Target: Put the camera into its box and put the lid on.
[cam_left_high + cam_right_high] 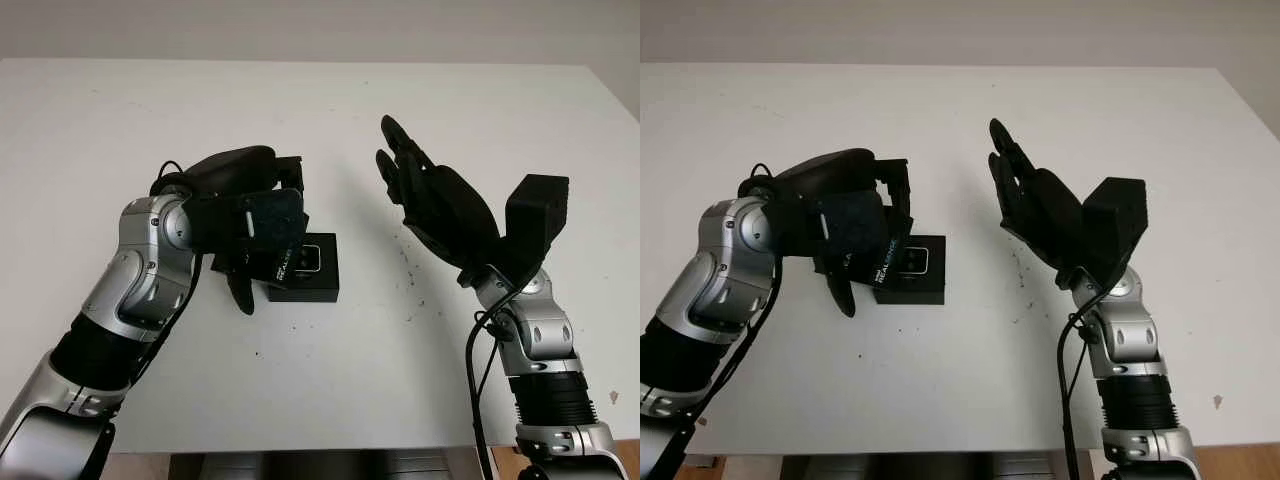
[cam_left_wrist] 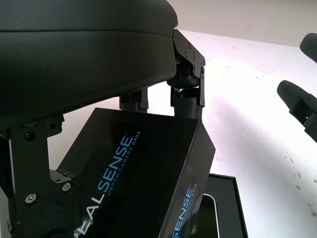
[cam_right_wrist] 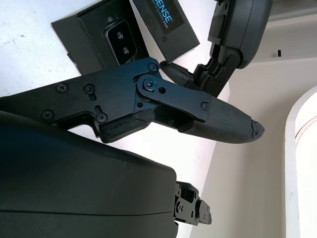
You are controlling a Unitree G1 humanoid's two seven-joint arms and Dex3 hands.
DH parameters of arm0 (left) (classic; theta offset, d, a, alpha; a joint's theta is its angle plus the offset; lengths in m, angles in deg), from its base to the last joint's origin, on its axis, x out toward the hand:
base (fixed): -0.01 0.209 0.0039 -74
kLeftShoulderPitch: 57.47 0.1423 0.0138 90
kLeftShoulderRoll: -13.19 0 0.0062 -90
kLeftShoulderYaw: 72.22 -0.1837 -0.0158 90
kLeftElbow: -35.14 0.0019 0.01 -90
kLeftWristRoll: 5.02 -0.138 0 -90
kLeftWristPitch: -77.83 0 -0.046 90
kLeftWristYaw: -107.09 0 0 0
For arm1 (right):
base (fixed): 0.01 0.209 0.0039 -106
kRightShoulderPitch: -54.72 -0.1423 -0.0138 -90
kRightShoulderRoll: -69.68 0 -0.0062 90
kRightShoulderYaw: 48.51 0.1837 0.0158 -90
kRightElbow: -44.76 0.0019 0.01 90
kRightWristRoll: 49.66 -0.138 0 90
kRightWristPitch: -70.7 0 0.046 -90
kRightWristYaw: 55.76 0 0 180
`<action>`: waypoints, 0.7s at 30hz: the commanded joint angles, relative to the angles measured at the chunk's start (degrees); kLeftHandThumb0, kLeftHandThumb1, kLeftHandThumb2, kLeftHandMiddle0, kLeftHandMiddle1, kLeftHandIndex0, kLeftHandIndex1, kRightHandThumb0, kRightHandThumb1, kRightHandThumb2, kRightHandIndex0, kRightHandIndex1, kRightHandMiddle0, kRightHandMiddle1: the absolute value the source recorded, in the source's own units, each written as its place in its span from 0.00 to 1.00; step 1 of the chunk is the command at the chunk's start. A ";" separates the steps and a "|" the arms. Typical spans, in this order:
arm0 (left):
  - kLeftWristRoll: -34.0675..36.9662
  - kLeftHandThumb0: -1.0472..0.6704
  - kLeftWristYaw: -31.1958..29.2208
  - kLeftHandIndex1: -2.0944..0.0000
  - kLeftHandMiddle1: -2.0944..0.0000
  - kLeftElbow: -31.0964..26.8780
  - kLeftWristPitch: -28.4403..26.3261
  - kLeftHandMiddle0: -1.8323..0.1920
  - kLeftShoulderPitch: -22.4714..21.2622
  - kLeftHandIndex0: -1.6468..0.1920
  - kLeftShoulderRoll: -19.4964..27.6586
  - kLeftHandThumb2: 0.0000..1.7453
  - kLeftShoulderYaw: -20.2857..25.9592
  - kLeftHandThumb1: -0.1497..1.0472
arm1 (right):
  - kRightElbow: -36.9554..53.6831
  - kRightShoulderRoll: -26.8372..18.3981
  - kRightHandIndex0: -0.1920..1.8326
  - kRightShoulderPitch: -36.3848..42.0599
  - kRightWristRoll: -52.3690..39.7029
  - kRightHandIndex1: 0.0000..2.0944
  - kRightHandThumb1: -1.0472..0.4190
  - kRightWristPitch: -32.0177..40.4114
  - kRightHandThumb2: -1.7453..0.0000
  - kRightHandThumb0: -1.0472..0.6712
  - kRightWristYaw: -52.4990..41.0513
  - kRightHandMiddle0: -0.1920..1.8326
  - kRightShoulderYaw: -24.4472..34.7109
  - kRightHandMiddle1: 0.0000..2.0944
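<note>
Left hand (image 1: 245, 215): clenched on the RealSense lid (image 1: 272, 235), held tilted just above the box's left part.
Box (image 1: 318, 282): open on the white table (image 1: 120, 120), camera (image 1: 307, 260) seated inside; lid must level and shift slightly right.
Right hand (image 1: 435, 205): released, raised well right of the box.

The table (image 1: 330, 100) is viewed from above by both eye views, forward and downward. Each wrist view is taken close beside its own hand. The box (image 3: 106, 37) is shared by all views.
</note>
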 commanded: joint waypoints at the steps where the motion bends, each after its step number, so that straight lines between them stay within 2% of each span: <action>1: 0.40 0.44 0.47 0.14 0.13 0.14 -0.60 0.65 -1.29 0.73 -0.76 0.15 0.30 1.00 | 1.50 -0.01 0.00 0.26 0.00 0.00 0.00 -0.74 0.56 0.13 -0.08 0.00 -0.06 0.00; 9: 0.96 0.44 1.50 0.08 0.12 1.04 -2.37 0.64 -1.47 0.73 -2.38 0.15 -0.05 1.00 | 1.57 0.17 0.00 0.35 0.05 0.00 0.00 -0.80 0.56 0.13 0.01 0.00 -0.18 0.00; 16: 0.88 0.44 1.28 0.07 0.07 0.65 -9.03 0.66 -2.15 0.76 -4.96 0.15 -0.47 1.00 | 1.36 0.38 0.00 0.66 -0.04 0.00 0.00 -1.78 0.55 0.13 0.00 0.00 -0.13 0.00; 21: 1.10 0.43 2.97 0.04 0.07 2.01 -10.46 0.64 -2.00 0.71 -6.52 0.14 -0.82 1.00 | 0.66 0.30 0.00 0.77 0.00 0.00 0.00 -2.92 0.55 0.14 -0.72 0.00 -0.14 0.00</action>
